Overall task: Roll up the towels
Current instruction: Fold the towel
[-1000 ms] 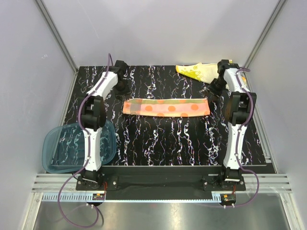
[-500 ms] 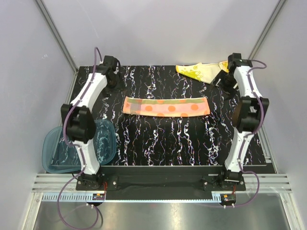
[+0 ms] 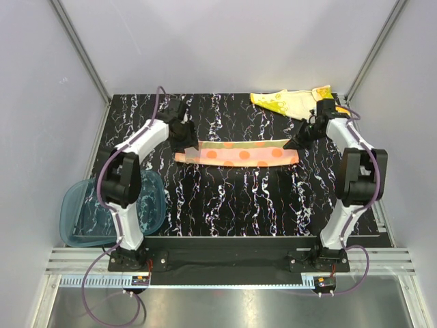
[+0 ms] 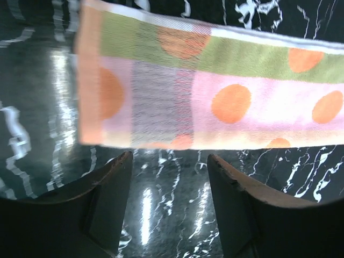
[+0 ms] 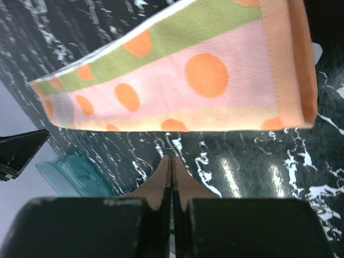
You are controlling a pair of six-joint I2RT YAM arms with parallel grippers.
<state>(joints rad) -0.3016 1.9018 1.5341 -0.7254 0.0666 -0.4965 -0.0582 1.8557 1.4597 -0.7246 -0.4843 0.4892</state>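
The orange-pink towel lies flat as a long folded strip with orange dots across the middle of the black marbled table. The yellow towel lies crumpled at the back right. My left gripper hovers at the strip's left end. In the left wrist view it is open with only table between its fingers, just short of the towel. My right gripper sits at the strip's right end. In the right wrist view it is shut on nothing, a little short of the towel's edge.
A translucent teal tray overhangs the table's left front edge beside the left arm's base, and also shows in the right wrist view. Grey walls and metal rails enclose the table on three sides.
Both arms have swung in from the back corners to the two ends of the orange-pink towel. The right gripper has gone from open to shut. The towels have not moved.
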